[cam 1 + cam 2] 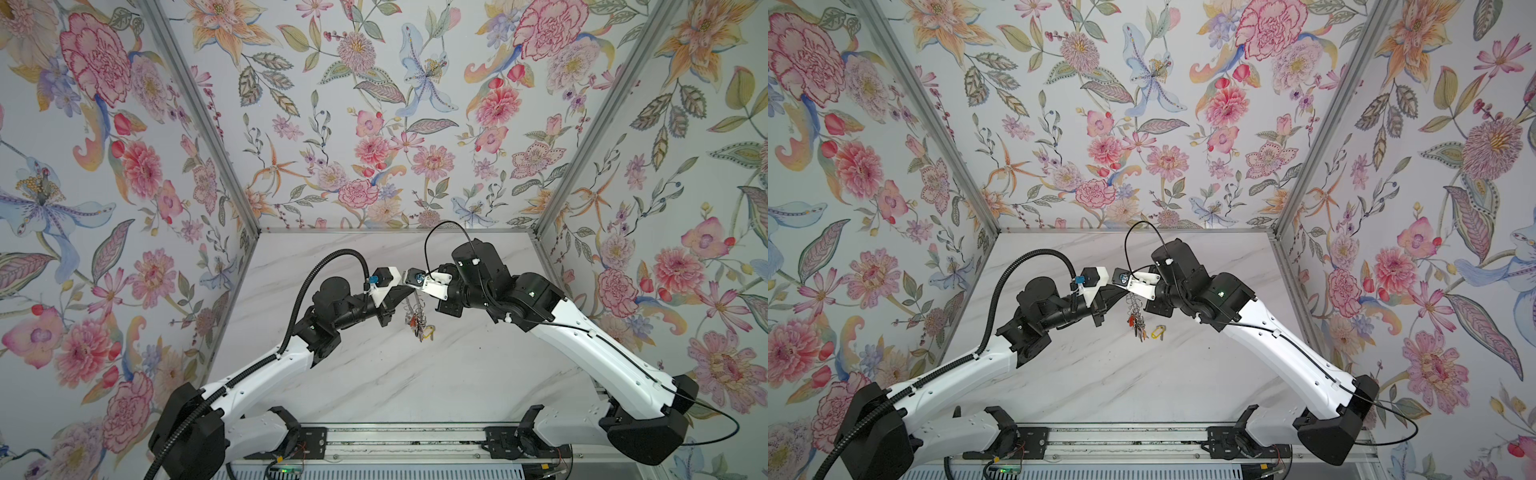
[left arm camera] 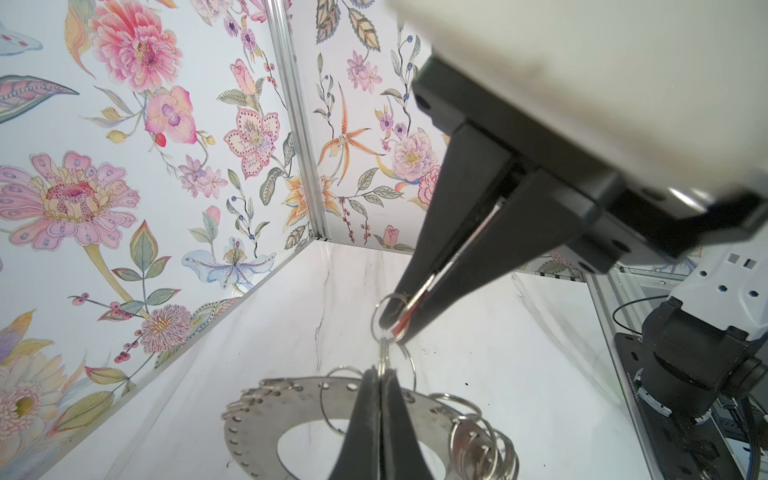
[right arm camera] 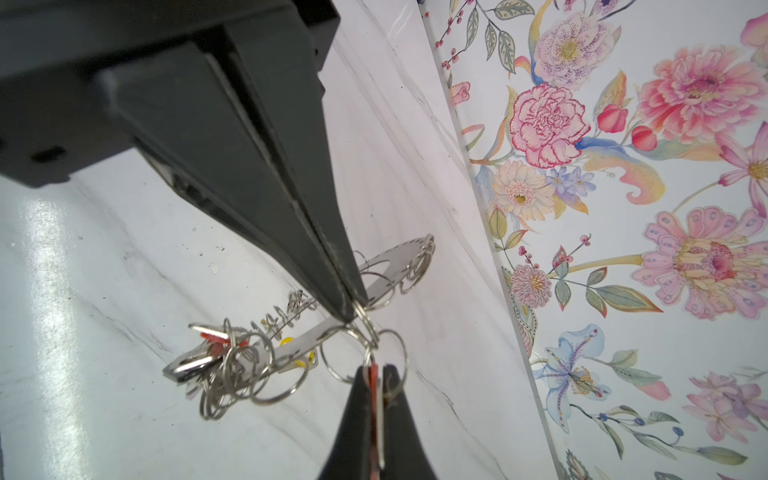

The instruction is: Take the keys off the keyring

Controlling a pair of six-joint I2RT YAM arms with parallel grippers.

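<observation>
Working one key off: left pincer [image 3: 347, 309] pinches the keyring [image 2: 266, 399], right pincer [image 2: 397, 328] pinches a red key [image 3: 374, 384]. Next, I think, pull gently toward three o'clock.

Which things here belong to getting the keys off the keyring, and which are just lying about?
Part of the job: keyring, pinched in the left fingers; red-tagged key, in the right fingers; other keys bunched on the keyring; yellow-tagged key, lying apart from the bunch.
Just surroundings: marble table; floral walls.
</observation>
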